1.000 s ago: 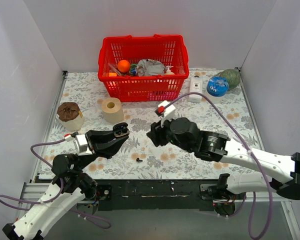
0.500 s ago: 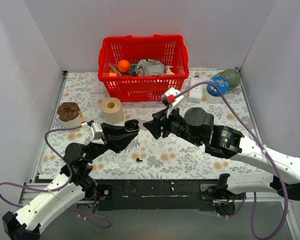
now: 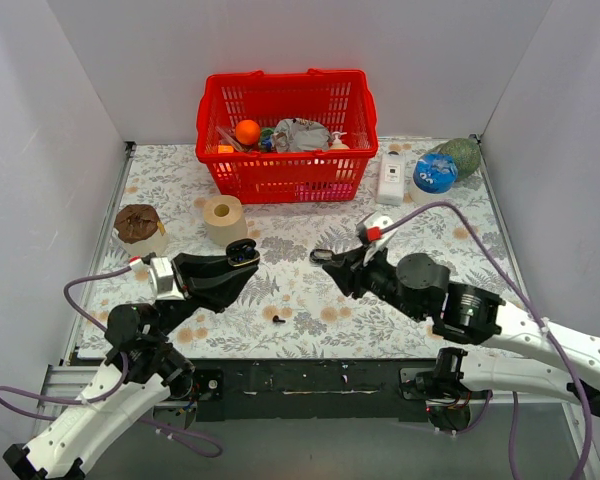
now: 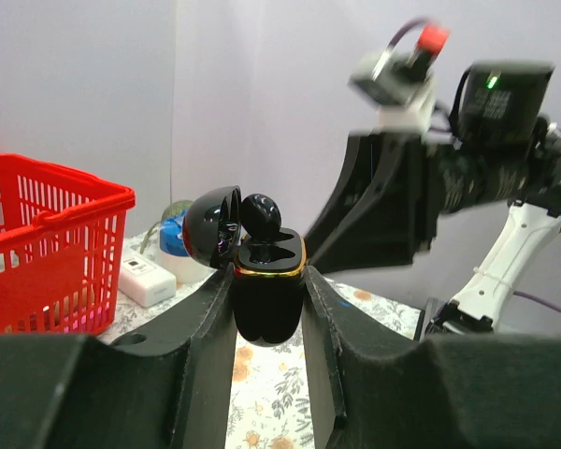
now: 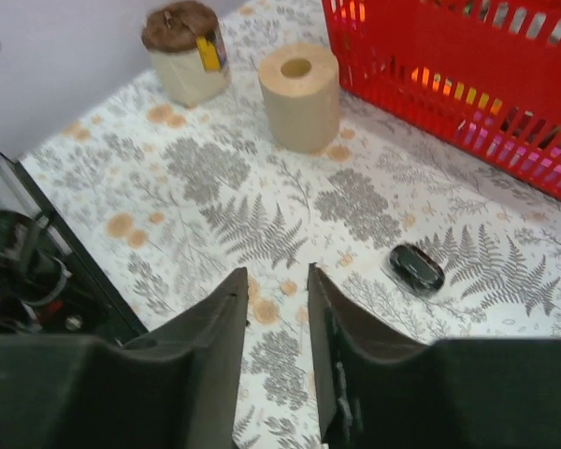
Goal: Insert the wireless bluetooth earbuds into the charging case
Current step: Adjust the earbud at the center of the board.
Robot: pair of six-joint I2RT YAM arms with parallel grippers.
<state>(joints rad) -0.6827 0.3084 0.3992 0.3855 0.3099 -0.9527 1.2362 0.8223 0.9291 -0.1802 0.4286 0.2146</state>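
Note:
My left gripper point(image 3: 242, 255) is shut on the charging case point(image 4: 266, 295), a glossy black oval held upright with its lid point(image 4: 212, 226) hinged open to the left. One black earbud point(image 4: 260, 214) sits in the case's top, its round head sticking up. The second earbud point(image 3: 279, 320) lies on the floral cloth in front of and between the arms. My right gripper point(image 3: 325, 259) is open and empty, hovering over the cloth right of the case; its fingers point(image 5: 226, 309) hold nothing.
A red basket point(image 3: 285, 170) of items stands at the back. A tan tape roll point(image 3: 223, 219) and a brown-lidded jar point(image 3: 140, 231) stand at left. A white box point(image 3: 390, 178) and blue-topped white container point(image 3: 435, 172) are back right. A small black oval object point(image 5: 417, 267) lies near my right fingers.
My right gripper has pulled back to the right, away from the case. My left gripper has drawn back slightly left, still holding the open case.

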